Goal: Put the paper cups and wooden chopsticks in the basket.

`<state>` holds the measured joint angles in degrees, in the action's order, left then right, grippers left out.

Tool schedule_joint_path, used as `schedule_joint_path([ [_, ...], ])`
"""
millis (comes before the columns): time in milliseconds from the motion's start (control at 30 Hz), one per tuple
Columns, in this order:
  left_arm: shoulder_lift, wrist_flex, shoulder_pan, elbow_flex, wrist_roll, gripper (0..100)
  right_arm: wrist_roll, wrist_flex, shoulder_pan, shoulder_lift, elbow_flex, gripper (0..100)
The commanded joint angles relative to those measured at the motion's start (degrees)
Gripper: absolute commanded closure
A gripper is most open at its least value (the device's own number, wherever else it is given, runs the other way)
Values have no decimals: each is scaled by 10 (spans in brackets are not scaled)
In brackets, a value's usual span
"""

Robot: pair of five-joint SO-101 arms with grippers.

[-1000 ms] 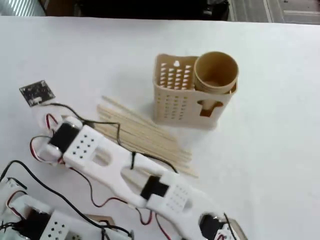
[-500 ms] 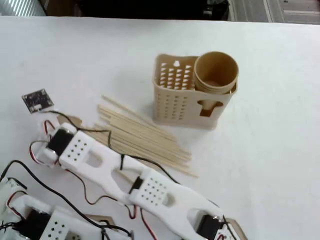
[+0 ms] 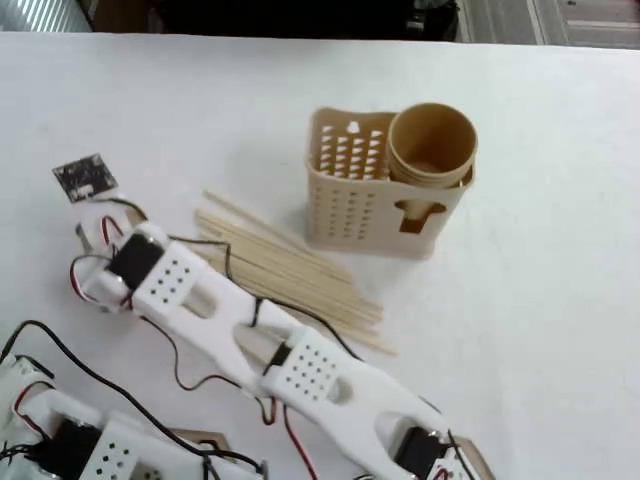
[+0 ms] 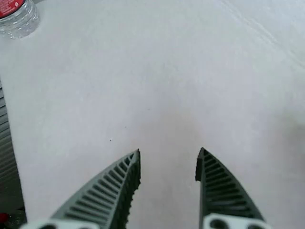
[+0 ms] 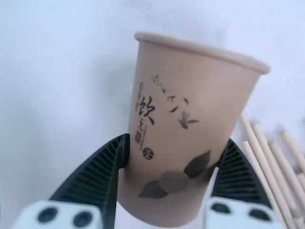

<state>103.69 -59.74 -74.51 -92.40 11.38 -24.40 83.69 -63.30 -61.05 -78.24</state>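
White table (image 3: 540, 320), dark room beyond its far edge.
- Beige perforated plastic basket (image 3: 362, 205), upright, holding nested tan paper cups (image 3: 432, 148).
- Pale wooden chopsticks (image 3: 290, 272), loose on the table near the basket.
- Right gripper (image 5: 177, 140), clamped on printed tan paper cup (image 5: 190, 95), chopsticks alongside.
- Left gripper (image 4: 169, 151), fingers parted over bare tabletop.
- Clear plastic bottle (image 4: 16, 16), farther off.

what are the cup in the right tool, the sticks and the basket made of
Paper cup: matte tan paper, by its rolled rim and printed side. Chopsticks: pale bare wood, likely. Basket: smooth beige plastic, by its moulded holes.

High camera overlooks table (image 3: 560, 330); close wrist cameras face it, right sharing chopsticks (image 3: 310, 285).
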Motion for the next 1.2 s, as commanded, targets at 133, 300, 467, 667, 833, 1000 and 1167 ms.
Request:
schedule_joint_path([
  [133, 8, 10, -8, 2, 5, 797, 96, 97, 12, 51, -172, 847],
  [300, 8, 10, -5, 2, 5, 797, 147, 124, 44, 97, -171, 848],
  [467, 8, 12, 12, 5, 3, 797, 178, 128, 86, 167, -171, 848],
  [667, 8, 11, 108, 5, 3, 797, 214, 145, 138, 262, -171, 848],
  [833, 8, 10, 268, 5, 4, 797, 215, 146, 209, 335, -169, 848],
  [1000, 8, 10, 418, 5, 5, 797, 254, 148, 284, 405, -166, 847],
  [1167, 8, 8, 481, 0, 6, 797, 279, 148, 333, 467, -165, 847],
])
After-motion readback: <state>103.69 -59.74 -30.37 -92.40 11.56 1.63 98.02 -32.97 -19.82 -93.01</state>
